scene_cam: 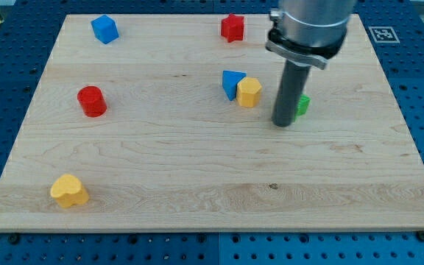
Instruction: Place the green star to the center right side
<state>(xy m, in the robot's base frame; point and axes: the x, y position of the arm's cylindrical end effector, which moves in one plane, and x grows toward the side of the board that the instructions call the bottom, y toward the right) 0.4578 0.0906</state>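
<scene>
The green star (302, 105) lies right of the board's middle, mostly hidden behind my rod; only its right edge shows. My tip (283, 123) rests on the board just left of and slightly below the star, touching or nearly touching it. The arm's grey body hangs over the board's upper right part.
A blue triangular block (231, 83) and a yellow hexagon block (249, 92) sit together just left of my tip. A red star (232, 27) and a blue cube (104, 29) lie near the top edge. A red cylinder (91, 101) lies at the left, a yellow heart (68, 191) at the bottom left.
</scene>
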